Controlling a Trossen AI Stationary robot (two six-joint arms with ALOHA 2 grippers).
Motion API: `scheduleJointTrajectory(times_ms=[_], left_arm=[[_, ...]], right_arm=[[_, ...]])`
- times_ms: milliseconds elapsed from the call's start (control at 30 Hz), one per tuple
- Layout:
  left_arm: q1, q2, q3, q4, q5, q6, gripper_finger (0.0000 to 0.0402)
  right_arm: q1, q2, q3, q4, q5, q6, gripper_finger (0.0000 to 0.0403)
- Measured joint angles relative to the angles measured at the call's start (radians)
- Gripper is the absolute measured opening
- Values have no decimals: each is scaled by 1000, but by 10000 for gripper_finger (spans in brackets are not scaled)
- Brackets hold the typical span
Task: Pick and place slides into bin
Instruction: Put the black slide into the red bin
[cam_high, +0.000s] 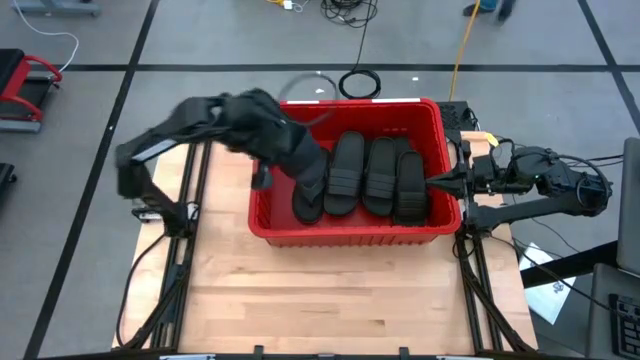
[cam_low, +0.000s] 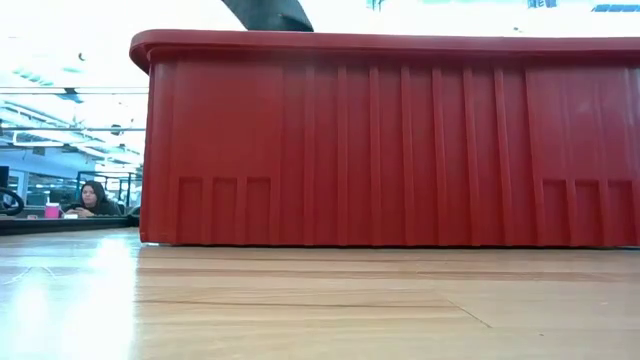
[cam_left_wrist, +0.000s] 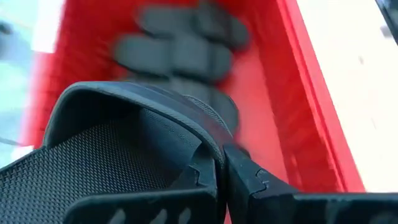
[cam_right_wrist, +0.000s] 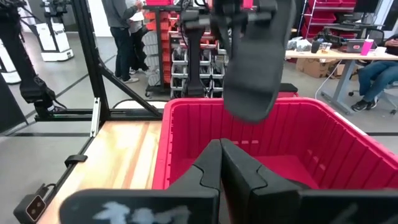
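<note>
The left hand (cam_high: 300, 165), clamped on a matte black rubber slide (cam_right_wrist: 255, 68), hangs over the red plastic bin's (cam_high: 345, 232) left end for dropping; the right hand (cam_high: 440, 182) waits clenched at its right rim.

We see the red bin (cam_low: 390, 140) standing on the wooden table (cam_low: 300, 305), filling most of our view. A dark slide (cam_low: 268, 14) dips behind its rim, and a seated person (cam_low: 92, 198) shows far behind.

Light wood table (cam_high: 330, 290), plank top, black frame rails along left and right edges. Red bin (cam_high: 350, 228) sits directly on it at the far half, roughly centred. Near half bare wood.
</note>
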Motion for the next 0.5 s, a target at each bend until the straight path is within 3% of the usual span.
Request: scheduleJointTrajectory(times_ms=[233,367,500], left_arm=[[75,179,82,-261,151,307,0],[100,228,82,-292,207,473,0],[159,268,83,-290,340,584,1]], right_arm=[[0,0,0,1,0,0,0],[0,0,0,9,0,4,0],[0,0,0,8,0,28,0]])
